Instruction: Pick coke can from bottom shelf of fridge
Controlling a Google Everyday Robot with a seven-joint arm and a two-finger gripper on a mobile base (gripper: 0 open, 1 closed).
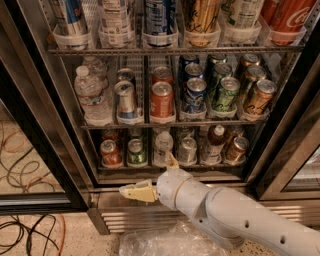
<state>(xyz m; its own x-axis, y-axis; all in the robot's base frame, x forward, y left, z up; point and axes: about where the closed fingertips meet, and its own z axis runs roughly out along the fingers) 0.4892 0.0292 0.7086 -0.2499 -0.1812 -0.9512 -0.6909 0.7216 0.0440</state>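
The fridge [280, 107] stands open in front of me, with wire racks of cans and bottles. The coke can [110, 153], small and red with a silver top, stands at the far left of the bottom shelf [170, 168], next to a green can [136, 152]. My gripper [147, 175] is low in front of the fridge's steel base, below the shelf and to the right of the coke can. It points left on the end of the white arm [235, 215]. One cream finger [137, 192] reaches left and the other shows above the wrist, so it is open and empty.
An orange-red can [161, 100] stands among blue and green cans on the middle rack. A large red can [290, 15] is at the top right. Black door frames flank the opening at left [35, 150] and right. Cables [25, 235] and a clear plastic bag [160, 244] lie on the floor.
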